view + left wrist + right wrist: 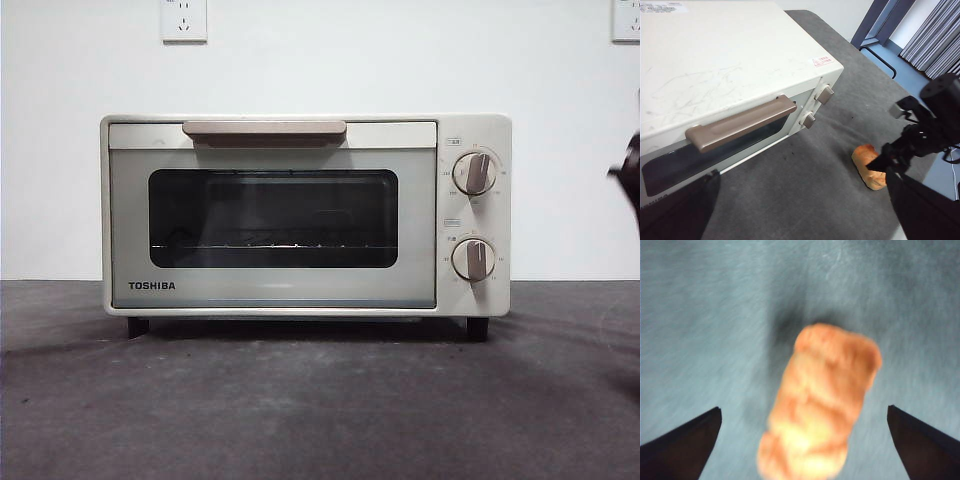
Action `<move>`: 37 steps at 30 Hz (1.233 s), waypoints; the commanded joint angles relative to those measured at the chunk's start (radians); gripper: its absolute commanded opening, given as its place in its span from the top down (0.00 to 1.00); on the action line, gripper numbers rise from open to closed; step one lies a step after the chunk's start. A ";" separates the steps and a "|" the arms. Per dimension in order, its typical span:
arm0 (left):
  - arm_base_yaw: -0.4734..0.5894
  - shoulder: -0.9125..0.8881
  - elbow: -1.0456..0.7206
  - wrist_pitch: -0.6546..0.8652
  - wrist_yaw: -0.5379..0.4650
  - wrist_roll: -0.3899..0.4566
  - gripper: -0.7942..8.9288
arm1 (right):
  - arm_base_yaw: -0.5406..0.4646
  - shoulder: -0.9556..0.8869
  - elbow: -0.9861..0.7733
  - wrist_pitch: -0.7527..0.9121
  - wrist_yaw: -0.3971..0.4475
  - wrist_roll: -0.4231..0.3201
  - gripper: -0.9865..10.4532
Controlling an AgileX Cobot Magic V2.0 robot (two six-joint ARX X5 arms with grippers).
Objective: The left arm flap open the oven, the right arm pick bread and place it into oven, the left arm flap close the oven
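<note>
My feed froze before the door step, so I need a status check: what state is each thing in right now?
Oven: door shut, handle untouched, no bread seen through the window.
Bread: lying on the table beside the oven, not gripped.
Right hand: open, jaws spread wide either side of the bread.
Left hand: open, hovering near the oven's front, touching nothing.
Knobs: lower one pointing about straight up, upper one turned slightly to the right.

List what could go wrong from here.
1. The oven door is shut while the right tool already hangs open over the bread; if the left tool is slow to pull the handle, the bread meets a shut door.
2. The bread is lumpy and lies at a slant between the jaws, so it may twist or slip when grasped.
</note>
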State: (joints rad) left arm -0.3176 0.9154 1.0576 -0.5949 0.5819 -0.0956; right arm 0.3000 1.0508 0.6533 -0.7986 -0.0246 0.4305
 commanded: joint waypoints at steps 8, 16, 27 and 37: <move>-0.005 0.005 0.021 0.008 0.005 0.006 0.37 | 0.003 0.147 0.007 0.063 0.006 0.007 0.45; -0.005 0.005 0.021 0.007 0.005 0.025 0.77 | 0.002 0.207 0.007 0.060 -0.027 -0.011 0.67; -0.008 0.022 0.043 0.012 -0.068 0.040 0.90 | -0.028 0.157 0.050 -0.032 -0.070 -0.070 0.79; -0.082 0.235 0.174 0.005 -0.216 0.264 0.90 | -0.028 -0.035 0.240 -0.296 -0.143 -0.110 0.79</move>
State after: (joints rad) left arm -0.3870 1.1233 1.2060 -0.5957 0.3714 0.0608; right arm 0.2684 1.0187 0.8722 -1.0863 -0.1646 0.3367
